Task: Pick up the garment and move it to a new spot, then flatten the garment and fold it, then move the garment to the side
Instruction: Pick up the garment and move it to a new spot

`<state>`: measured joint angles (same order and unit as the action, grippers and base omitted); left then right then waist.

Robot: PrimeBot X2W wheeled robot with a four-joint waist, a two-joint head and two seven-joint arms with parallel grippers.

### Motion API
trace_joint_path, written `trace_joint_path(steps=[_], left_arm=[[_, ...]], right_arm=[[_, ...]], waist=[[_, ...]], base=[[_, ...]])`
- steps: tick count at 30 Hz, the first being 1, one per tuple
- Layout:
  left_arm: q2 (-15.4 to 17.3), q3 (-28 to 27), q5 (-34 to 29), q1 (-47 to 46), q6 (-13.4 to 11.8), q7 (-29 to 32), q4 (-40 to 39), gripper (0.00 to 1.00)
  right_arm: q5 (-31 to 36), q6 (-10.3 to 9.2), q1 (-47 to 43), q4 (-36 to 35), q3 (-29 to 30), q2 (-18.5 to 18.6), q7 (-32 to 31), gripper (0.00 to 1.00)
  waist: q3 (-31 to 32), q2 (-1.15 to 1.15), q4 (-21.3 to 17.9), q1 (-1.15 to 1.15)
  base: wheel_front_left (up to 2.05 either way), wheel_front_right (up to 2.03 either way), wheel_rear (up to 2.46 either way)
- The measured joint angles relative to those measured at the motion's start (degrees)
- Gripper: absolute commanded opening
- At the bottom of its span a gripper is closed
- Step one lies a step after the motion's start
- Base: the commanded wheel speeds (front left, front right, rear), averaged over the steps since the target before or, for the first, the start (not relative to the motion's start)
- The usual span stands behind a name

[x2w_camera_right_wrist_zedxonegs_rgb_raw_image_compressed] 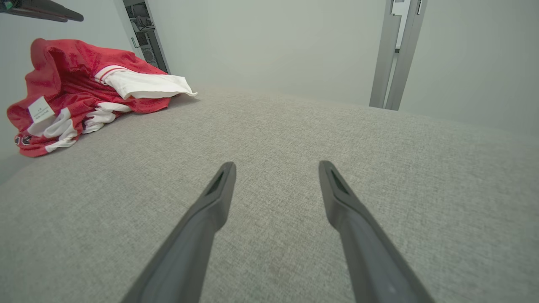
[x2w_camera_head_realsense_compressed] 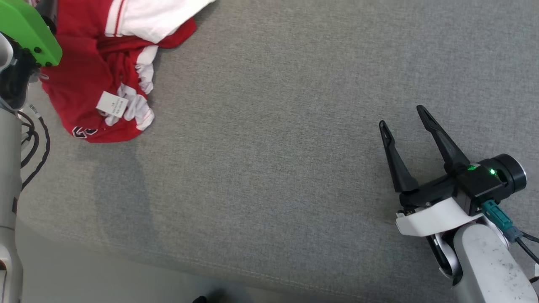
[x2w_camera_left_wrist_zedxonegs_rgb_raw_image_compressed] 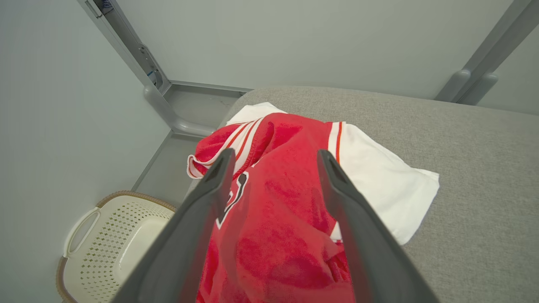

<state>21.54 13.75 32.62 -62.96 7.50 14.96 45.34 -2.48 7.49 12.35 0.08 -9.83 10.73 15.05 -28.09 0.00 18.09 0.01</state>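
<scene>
1. Left gripper (x2w_camera_left_wrist_zedxonegs_rgb_raw_image_compressed: pixel 276 155): fingers apart, poised over the crumpled red-and-white garment (x2w_camera_left_wrist_zedxonegs_rgb_raw_image_compressed: pixel 286 219); it may be touching it, hard to tell.
2. Right gripper (x2w_camera_head_realsense_compressed: pixel 402 116): fingers apart, empty, over the grey cushion (x2w_camera_head_realsense_compressed: pixel 269 168).
3. The garment lies at the cushion's far left corner.

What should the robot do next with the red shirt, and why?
Probably lower the left gripper onto the crumpled garment and close on it: its open fingers hover right above the heap, while the right gripper sits open, far off over the grey surface.
</scene>
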Motion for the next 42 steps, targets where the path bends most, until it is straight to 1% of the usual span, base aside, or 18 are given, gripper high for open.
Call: trace_joint_path(steps=[6, 10, 11, 12, 15, 19, 23, 26, 30, 34, 39, 42], left_arm=[[0.9, 3.9, 3.7, -0.7, 0.0, 2.5, 4.2, 1.00], [1.1, 6.1, 5.3, -1.1, 0.0, 2.1, 6.5, 1.00], [1.2, 6.8, 5.8, -1.1, 0.0, 2.1, 6.7, 0.48], [1.3, 7.5, 6.3, -1.1, 0.0, 2.0, 6.9, 0.00], [2.1, 9.4, 6.7, -1.2, 0.0, -1.1, 6.9, 0.00], [4.0, 11.5, 7.1, -1.5, 0.0, -8.1, 5.5, 0.00], [6.0, 14.6, 7.7, -2.2, 0.0, -13.0, 2.0, 0.00], [8.2, 16.8, 8.6, -2.7, 0.0, -15.2, -2.0, 0.00], [10.8, 18.9, 9.3, -3.7, 0.0, -16.2, -7.4, 0.00], [12.1, 19.4, 10.6, -4.5, 0.0, -16.5, -12.8, 0.00], [12.0, 19.0, 13.2, -4.9, 0.0, -15.1, -18.7, 0.00], [11.8, 18.8, 14.4, -4.9, 0.0, -13.4, -22.2, 0.00]], right_arm=[[-0.5, -0.01, 0.9, -1.1, 0.7, 0.1, 0.0, 1.00], [-0.5, 0.00, 1.6, -1.7, 0.8, 0.1, 0.0, 1.00], [-0.5, 0.00, 1.8, -1.7, 0.9, 0.0, 0.0, 1.00], [-0.5, 0.00, 2.0, -1.8, 1.0, -0.1, 0.0, 1.00], [-0.5, 0.00, 2.3, -1.8, 1.2, -0.5, 0.0, 1.00], [-0.9, 0.00, 2.3, -0.8, 1.1, -1.2, 0.0, 1.00], [-1.5, 0.00, 2.3, 0.3, 0.5, -2.8, 0.0, 1.00], [-2.0, 0.00, 2.2, 0.9, 0.0, -4.2, 0.0, 1.00], [-3.0, 0.00, 1.9, 1.7, -0.4, -5.9, 0.0, 1.00], [-3.8, 0.00, 0.8, 2.0, -0.3, -7.1, 0.0, 1.00], [-4.7, 0.00, -0.5, 2.4, -0.6, -7.7, 0.0, 1.00], [-7.6, 0.00, -0.7, 2.0, -0.6, -7.8, 0.0, 1.00]], waist=[[-3.8, 0.00, -2.4, 0.00], [-5.8, 0.00, -3.4, 0.00], [-6.1, 0.00, -3.6, 0.00], [-6.4, 0.00, -3.9, 0.00], [-6.6, 0.00, -4.5, 0.00], [-5.4, 0.00, -4.8, 0.00], [-2.9, 0.00, -5.2, 0.00], [-0.5, 0.00, -5.8, 0.00], [3.1, 0.00, -7.1, -0.01], [6.6, 0.00, -9.4, -0.01], [9.8, 0.00, -14.1, -0.01], [11.3, 0.00, -17.7, -0.01]], base=[[0.00, 0.00, 0.00], [0.00, 0.00, 0.00], [0.00, 0.00, 0.00], [0.00, 0.00, 0.00], [0.00, 0.00, 0.00], [0.00, 0.00, 0.00], [0.00, 0.00, 0.00], [0.00, 0.00, 0.00], [0.00, 0.00, 0.00], [0.00, 0.00, 0.00], [0.00, 0.00, 0.00], [0.00, 0.00, 0.00]])
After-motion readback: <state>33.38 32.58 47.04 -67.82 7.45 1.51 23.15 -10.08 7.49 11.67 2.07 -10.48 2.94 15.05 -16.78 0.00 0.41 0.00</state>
